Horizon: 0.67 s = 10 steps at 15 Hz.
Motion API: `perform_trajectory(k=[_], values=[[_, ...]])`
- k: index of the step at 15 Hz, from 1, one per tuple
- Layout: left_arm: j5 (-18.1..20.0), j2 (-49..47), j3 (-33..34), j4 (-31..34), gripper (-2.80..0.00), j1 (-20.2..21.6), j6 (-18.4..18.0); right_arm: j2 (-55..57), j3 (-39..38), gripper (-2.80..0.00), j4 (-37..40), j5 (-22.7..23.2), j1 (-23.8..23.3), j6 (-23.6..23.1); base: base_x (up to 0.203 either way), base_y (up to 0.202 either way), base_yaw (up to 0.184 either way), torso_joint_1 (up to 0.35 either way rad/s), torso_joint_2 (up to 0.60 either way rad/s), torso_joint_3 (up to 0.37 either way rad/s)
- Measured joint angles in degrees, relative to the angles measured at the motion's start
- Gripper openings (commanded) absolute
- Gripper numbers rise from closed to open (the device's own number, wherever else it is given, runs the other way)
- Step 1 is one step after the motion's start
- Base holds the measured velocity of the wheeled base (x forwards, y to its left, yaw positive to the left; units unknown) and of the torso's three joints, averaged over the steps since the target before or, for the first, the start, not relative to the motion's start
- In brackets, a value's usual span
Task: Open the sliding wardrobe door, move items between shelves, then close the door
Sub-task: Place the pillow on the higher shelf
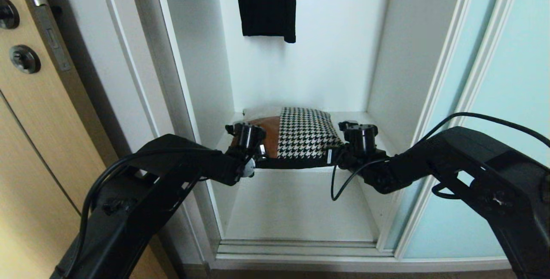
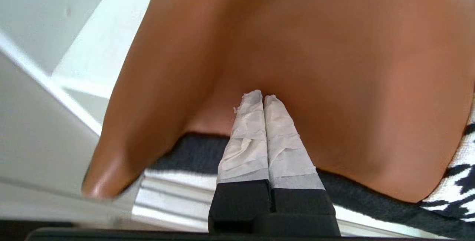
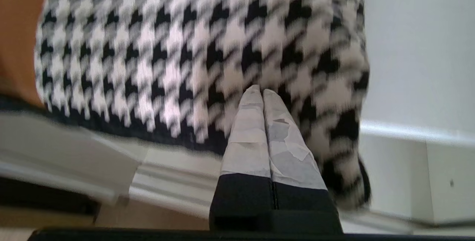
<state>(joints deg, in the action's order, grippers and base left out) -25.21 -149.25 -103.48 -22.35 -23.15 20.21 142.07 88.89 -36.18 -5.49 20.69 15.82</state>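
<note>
The cushion (image 1: 305, 135), tan leather on the left and houndstooth on the right, lies at the front of a white shelf (image 1: 350, 116) inside the open wardrobe. Its black front edge hangs over the shelf's front. My left gripper (image 1: 259, 151) is shut, its taped tips pinching the creased leather corner (image 2: 263, 94) of the cushion (image 2: 334, 48). At the other front corner my right gripper (image 1: 333, 156) is shut on the houndstooth part (image 3: 262, 89) of the cushion (image 3: 185, 48). The sliding wardrobe door (image 1: 511, 98), pale aqua glass, stands slid off to the right.
A black garment (image 1: 266, 4) hangs at the wardrobe's back, above the cushion. Below the shelf is a white lower board (image 1: 296, 206), with the door track (image 1: 300, 249) in front. A tan wood-grain door (image 1: 34, 141) with dark round hardware (image 1: 25, 59) stands at the left.
</note>
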Motion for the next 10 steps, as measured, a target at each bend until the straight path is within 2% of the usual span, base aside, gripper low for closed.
perform_trajectory(k=[2,5,8,10], values=[[0.92,-0.29,-0.22,-0.72,-2.80,0.04,-1.45,1.16,3.63,-2.80,2.54,-0.07,-0.21,-0.01,0.000,0.000,0.000,0.000,0.00,0.000],[1.38,-0.21,1.59,-2.48,-2.80,0.15,-1.31,3.08,7.24,-2.80,4.68,-0.07,-0.40,0.05,0.000,0.000,0.000,0.000,0.00,0.000],[4.23,4.27,11.46,-7.26,-2.80,-0.53,-1.52,2.20,3.35,-2.80,4.05,0.17,-0.31,0.02,0.000,0.000,0.000,0.000,0.00,0.000],[8.96,9.34,20.69,-9.06,-2.80,-2.29,-1.47,1.52,1.69,-2.80,2.60,0.22,-0.07,0.00,0.000,0.000,0.000,0.000,0.00,0.000]])
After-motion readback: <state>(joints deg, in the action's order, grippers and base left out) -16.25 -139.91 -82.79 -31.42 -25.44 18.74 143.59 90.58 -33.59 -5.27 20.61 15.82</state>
